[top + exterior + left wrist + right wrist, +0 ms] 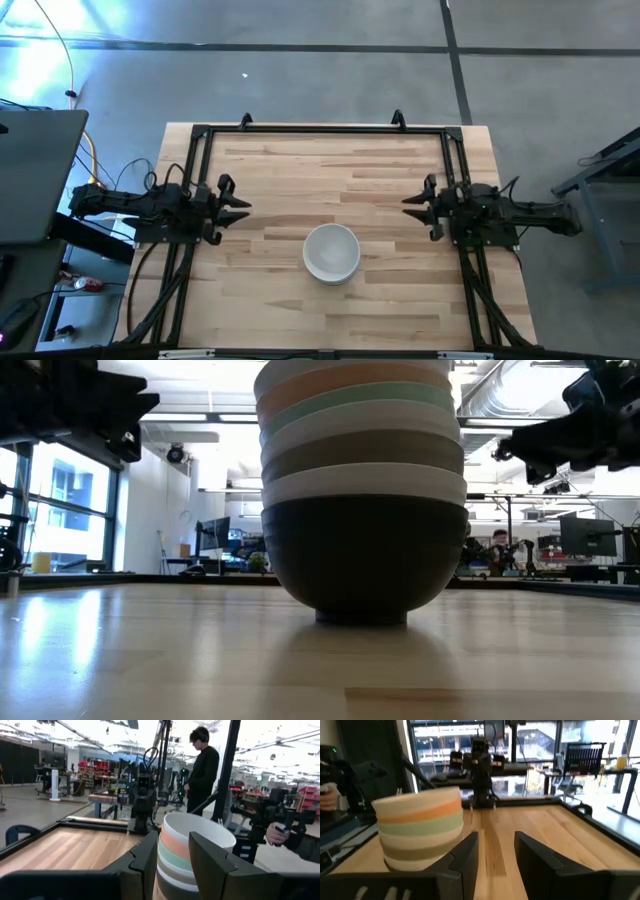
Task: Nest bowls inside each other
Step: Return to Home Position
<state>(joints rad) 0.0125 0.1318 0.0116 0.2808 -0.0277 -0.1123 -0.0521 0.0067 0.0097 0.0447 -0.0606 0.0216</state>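
Stack of bowls (331, 253), white on top, black at base, upright mid-counter (300, 160), toward the near edge; left pincer (240, 206) and right pincer (412, 206) both spread, empty, at opposite sides; stack between them, roughly equidistant.

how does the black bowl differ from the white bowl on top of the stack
The black bowl stands on the table and carries the rest; the top white bowl sits highest and holds nothing. From the side, the black one shows most of its wall, the white one only a rim band. Both are round and smooth.
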